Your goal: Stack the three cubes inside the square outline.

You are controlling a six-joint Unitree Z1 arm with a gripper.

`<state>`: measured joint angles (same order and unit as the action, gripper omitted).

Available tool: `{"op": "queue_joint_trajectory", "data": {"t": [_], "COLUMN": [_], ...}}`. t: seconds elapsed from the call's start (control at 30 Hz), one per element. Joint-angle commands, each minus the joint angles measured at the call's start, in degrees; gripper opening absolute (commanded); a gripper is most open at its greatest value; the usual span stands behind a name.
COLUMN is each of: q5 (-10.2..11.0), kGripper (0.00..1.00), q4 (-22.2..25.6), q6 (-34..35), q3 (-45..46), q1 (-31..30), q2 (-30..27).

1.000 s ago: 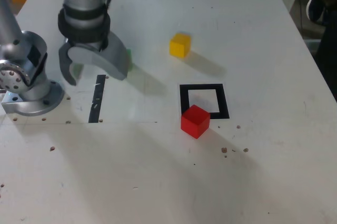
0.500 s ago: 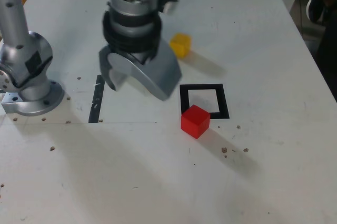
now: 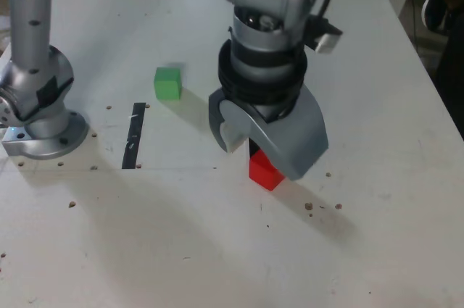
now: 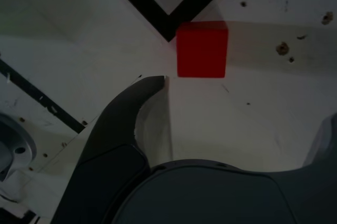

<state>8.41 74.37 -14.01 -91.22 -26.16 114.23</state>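
Jaws of the gripper (image 3: 264, 164) stand wide with nothing between them, above the red cube (image 4: 202, 50), probably so the fingers can pass either side of it. That cube sits by a corner of the square outline (image 4: 141, 3), touching or nearly so, outside its white interior; it likely needs only a short shift to become the base. Two cubes are visible, one red and one green; the green cube (image 3: 167, 84) rests well apart, beyond the single black tape strip (image 3: 134, 138). No third cube can be seen. One outline shows, partly.
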Motion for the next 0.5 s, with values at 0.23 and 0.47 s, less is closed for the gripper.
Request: {"op": "queue_joint_trajectory", "data": {"t": [0.23, 0.47], "q5": [1.8, 1.7], "kGripper": [0.9, 0.8], "q4": [-1.1, -5.3], "q6": [-0.4, -1.4], "q3": [3.7, 4.8], "q1": [0.6, 0.8], "q2": [3.1, 4.5]}}
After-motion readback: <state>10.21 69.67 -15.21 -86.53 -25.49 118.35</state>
